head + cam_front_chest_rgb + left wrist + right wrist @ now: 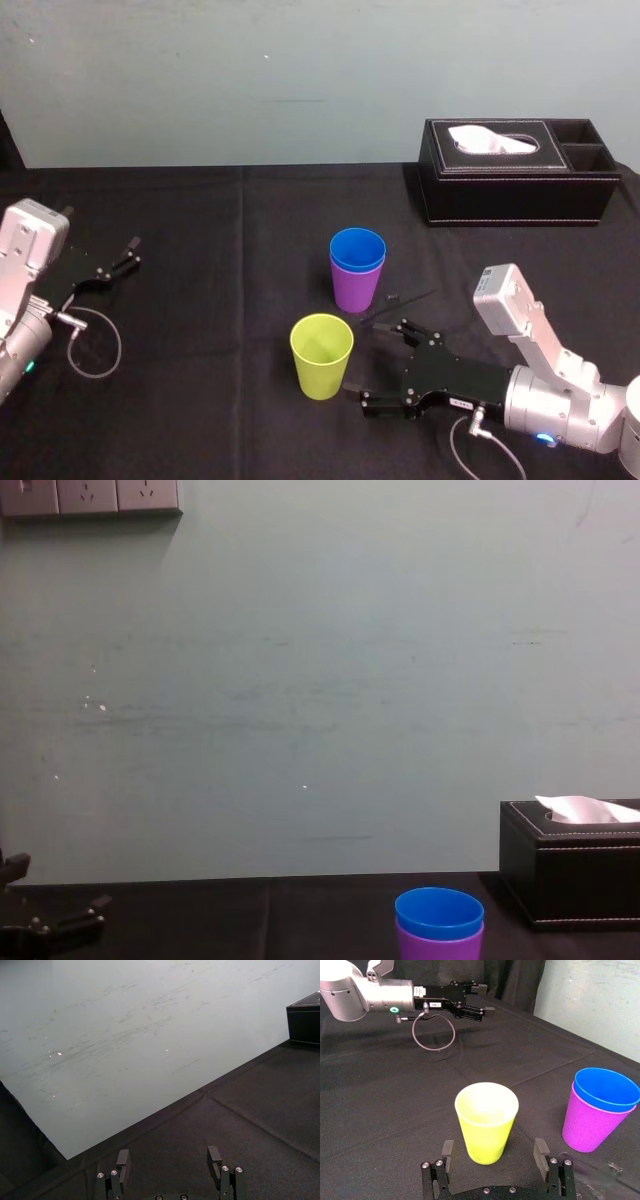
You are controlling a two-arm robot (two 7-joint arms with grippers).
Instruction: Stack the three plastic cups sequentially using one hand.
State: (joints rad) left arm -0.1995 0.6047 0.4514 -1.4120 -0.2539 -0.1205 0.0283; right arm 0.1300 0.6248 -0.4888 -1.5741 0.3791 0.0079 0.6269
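The light is soft and even, falling from above. The pale painted wall (320,680) is lit evenly, with a few small bright specks. The black cloth on the table (200,220) swallows the light, so shadows on it are very faint. In the right wrist view the inside of the yellow-green tapered plastic cup (486,1127) glows nearly white. The white paper tissue (490,140) is bright too.

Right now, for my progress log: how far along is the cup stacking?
Done: the blue cup sits nested in the purple cup. In hand: the right claw, open, faces the yellow-green cup, not yet gripping. Remaining: grip it and drop it into the blue cup. The left claw idles, open, far left.
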